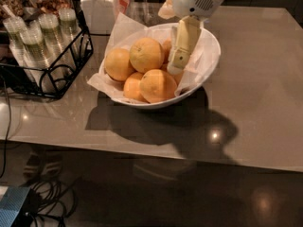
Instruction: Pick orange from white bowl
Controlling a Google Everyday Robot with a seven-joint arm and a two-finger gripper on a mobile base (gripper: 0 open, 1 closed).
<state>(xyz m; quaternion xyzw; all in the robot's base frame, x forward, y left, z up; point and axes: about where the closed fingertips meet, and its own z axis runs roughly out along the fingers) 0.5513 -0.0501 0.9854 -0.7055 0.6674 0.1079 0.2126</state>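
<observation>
The white bowl [208,56], lined with crinkled white paper, stands on the grey table and holds several oranges. The orange [147,55], large, pale and dimpled, lies on top of the pile. Smaller oranges lie left [118,64] and in front [157,85] of it. My gripper [175,68] hangs down from the white wrist [194,1] inside the bowl's right half, just right of the large orange, with its tip near the front orange. It hides most of a deeper-orange fruit [165,46] behind it. It holds nothing that I can see.
A black wire rack [47,65] with stacked clear cups stands at the left, close to the bowl. A white jar [97,8] stands behind the bowl. Cables [42,193] lie on the floor below the table's front edge.
</observation>
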